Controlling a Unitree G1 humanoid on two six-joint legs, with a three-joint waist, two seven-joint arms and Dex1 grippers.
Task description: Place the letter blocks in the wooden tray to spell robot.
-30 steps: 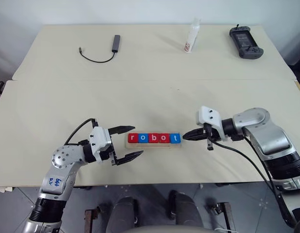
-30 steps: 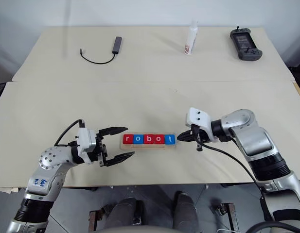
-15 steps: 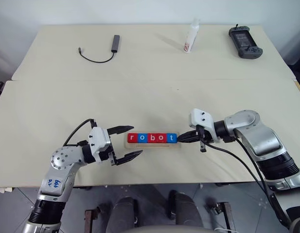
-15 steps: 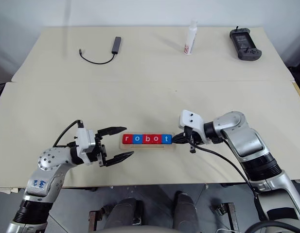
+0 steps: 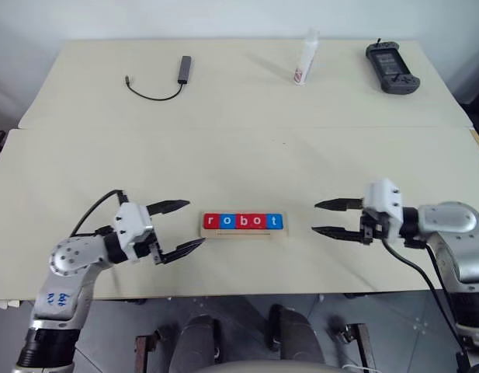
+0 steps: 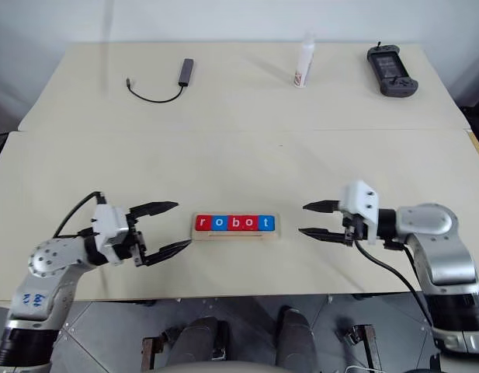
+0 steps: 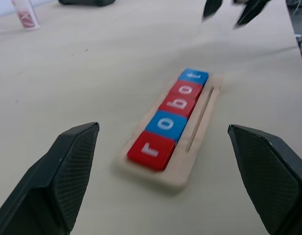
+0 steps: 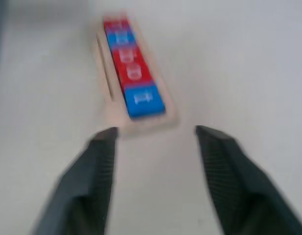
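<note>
A: How do the claws stand?

B: The left claw (image 5: 177,227) is spread wide and holds nothing; it hangs over the table (image 5: 239,148) just off the red end of the wooden tray (image 5: 244,230). The right claw (image 5: 326,218) is parted too, empty, and sits a little apart from the blue end.

A: And the letter blocks?

B: All five letter blocks (image 5: 244,221) lie in the tray's slot, touching side by side: red r, blue o, red b, red o, blue t. The tray lies flat near the table's front edge, between the two claws.

A: Anything farther out?

B: Along the far side, well apart from the tray, lie a black cable with an adapter (image 5: 164,79), a white bottle (image 5: 305,58) standing upright, and a dark handheld controller (image 5: 388,67).
</note>
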